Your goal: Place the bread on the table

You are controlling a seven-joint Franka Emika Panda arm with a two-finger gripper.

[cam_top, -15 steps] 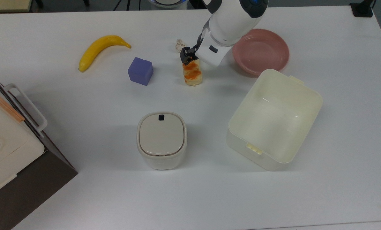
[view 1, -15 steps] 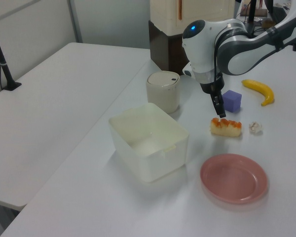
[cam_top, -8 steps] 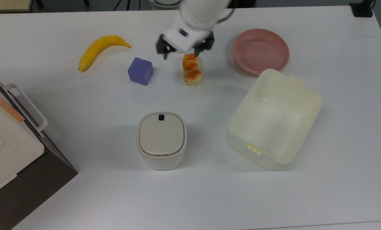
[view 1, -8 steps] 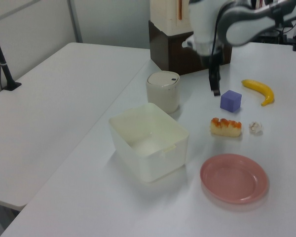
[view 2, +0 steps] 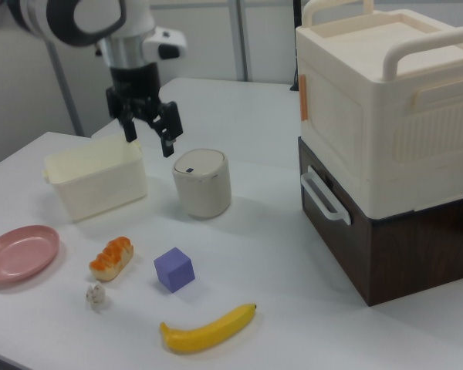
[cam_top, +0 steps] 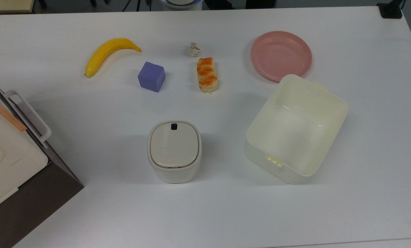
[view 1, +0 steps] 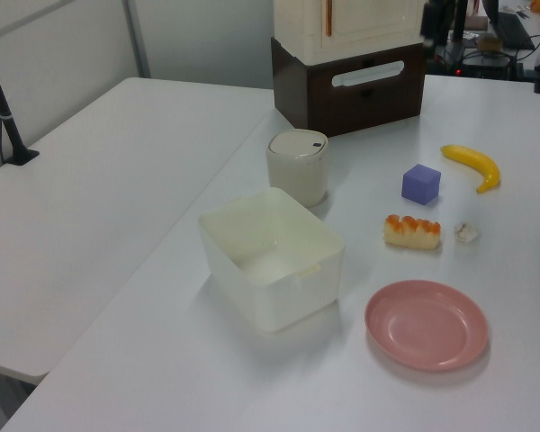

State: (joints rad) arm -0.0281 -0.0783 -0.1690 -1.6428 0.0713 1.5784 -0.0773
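Note:
The bread is a small bun with a glossy orange-brown top. It lies flat on the white table, between the purple cube and the pink plate. It also lies in the left view and in the right view. My gripper hangs open and empty, high above the table, well clear of the bread. In the right view it shows above the cream bin and the lidded pot.
A banana, a purple cube and a small off-white wad lie near the bread. The pink plate, a cream bin, a lidded pot and a drawer unit also stand around.
The gripper let go of the bread, opened and rose away, leaving the top view. The bread stays where it lay on the table.

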